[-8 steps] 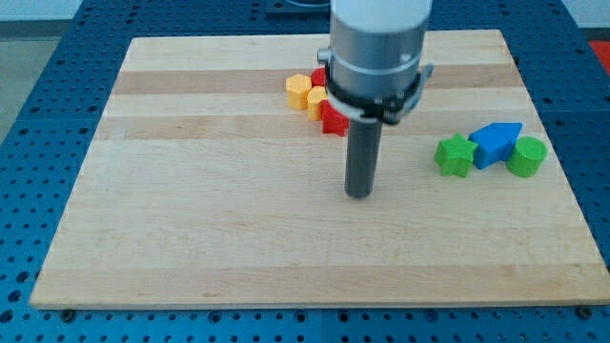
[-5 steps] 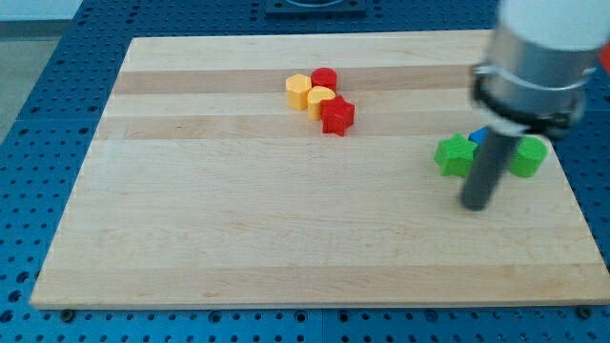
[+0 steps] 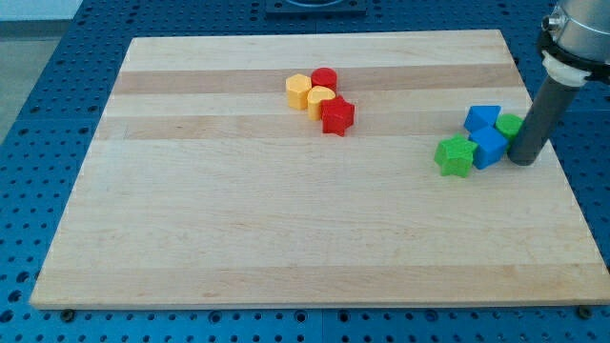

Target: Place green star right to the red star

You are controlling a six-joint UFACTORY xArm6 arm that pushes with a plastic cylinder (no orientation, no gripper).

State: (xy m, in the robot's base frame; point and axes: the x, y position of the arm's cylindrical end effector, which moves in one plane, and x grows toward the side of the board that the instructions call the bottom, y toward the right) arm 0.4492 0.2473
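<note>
Camera view is showing the wooden board (image 3: pixel 286 248) lying on a blue perforated table (image 3: pixel 29 114). Nearest on the right, the green star (image 3: pixel 456 155) is sitting, touching the blue block (image 3: pixel 488 146) just to its right. My tip (image 3: pixel 521 159) is resting on the board just right of that blue block, with a green block (image 3: pixel 510 125) partly hiding behind the rod. Another blue block (image 3: pixel 482 117) is sitting just beyond. The arm is carrying no jaws, only the rod. Farther and well to the left, the red star (image 3: pixel 336 116) is touching a yellow block (image 3: pixel 320 99); a second yellow block (image 3: pixel 298 90) and a red cylinder (image 3: pixel 325 78) are crowding beside it.
</note>
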